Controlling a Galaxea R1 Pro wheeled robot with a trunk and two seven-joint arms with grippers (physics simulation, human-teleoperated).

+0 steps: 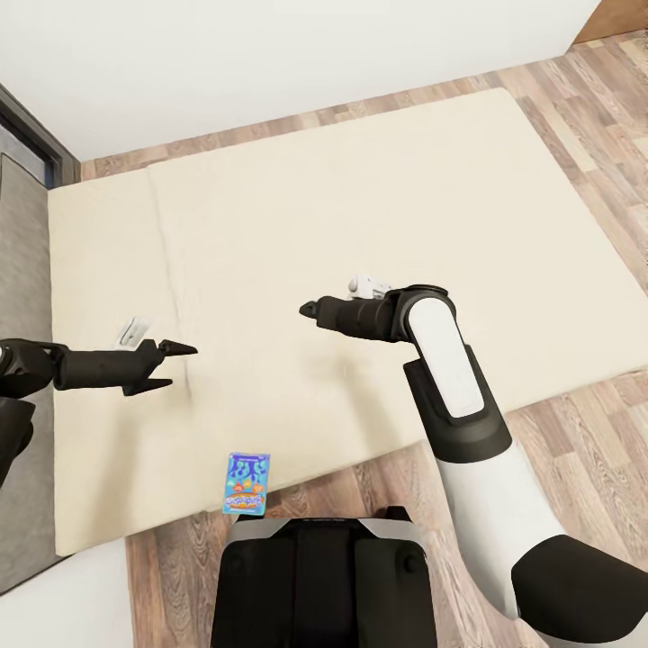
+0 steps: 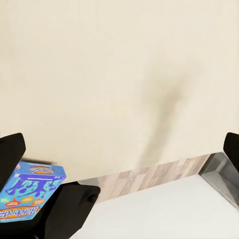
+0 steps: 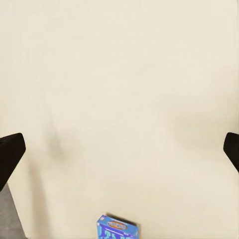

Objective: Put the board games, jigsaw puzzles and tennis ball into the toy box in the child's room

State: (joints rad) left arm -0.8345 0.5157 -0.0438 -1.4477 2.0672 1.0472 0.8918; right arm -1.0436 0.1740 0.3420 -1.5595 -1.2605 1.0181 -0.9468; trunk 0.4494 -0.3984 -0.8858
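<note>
A small blue cartoon-printed board game (image 1: pixel 246 483) lies flat at the near edge of the cream bed (image 1: pixel 360 198), just ahead of my base. It also shows in the left wrist view as the blue box (image 2: pixel 30 191) and in the right wrist view as the blue box (image 3: pixel 117 229). My left gripper (image 1: pixel 178 366) hovers open over the bed's left part, up and left of the game, with nothing held. My right gripper (image 1: pixel 309 310) hangs over the mattress middle, farther from the game. Both wrist views show the fingers spread wide, the left gripper (image 2: pixel 119 149) and the right gripper (image 3: pixel 119 149) over bare mattress.
Wood-plank floor (image 1: pixel 585 135) runs along the bed's right and near sides. A white wall (image 1: pixel 270 54) stands behind the bed. A grey surface (image 1: pixel 22 270) and a dark frame (image 1: pixel 36 135) border the bed on the left. My dark base (image 1: pixel 315 576) is at the bed's near edge.
</note>
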